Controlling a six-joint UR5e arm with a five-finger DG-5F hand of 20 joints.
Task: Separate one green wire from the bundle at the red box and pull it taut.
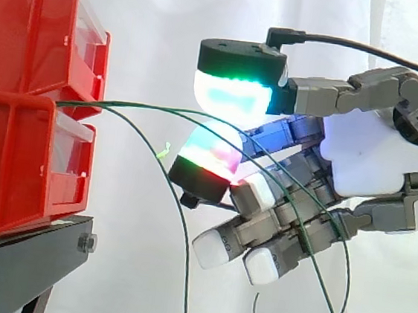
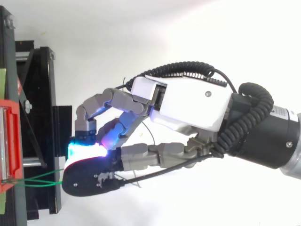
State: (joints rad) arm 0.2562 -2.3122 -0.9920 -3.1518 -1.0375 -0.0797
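Two red boxes (image 1: 22, 159) are stacked at the left on a black stand; from above their edge (image 2: 8, 141) shows at the left. Thin green wires (image 1: 147, 107) come out between the boxes and spread to the right. My hand (image 1: 373, 159) reaches in from the right, about a hand's width from the boxes. Its thumb pad (image 1: 234, 96) and one finger pad (image 1: 209, 156) press together on a green wire (image 2: 42, 178). That wire runs nearly level from the box to the pinch. The other fingers curl below. A second wire (image 1: 180, 221) sags down, and a third crosses the fingers.
The black stand (image 1: 19, 256) carries the boxes, and its frame (image 2: 42, 94) lies left of the fingertips in the top view. A white curtain hangs behind. Loose wire loops (image 1: 335, 312) hang below my hand.
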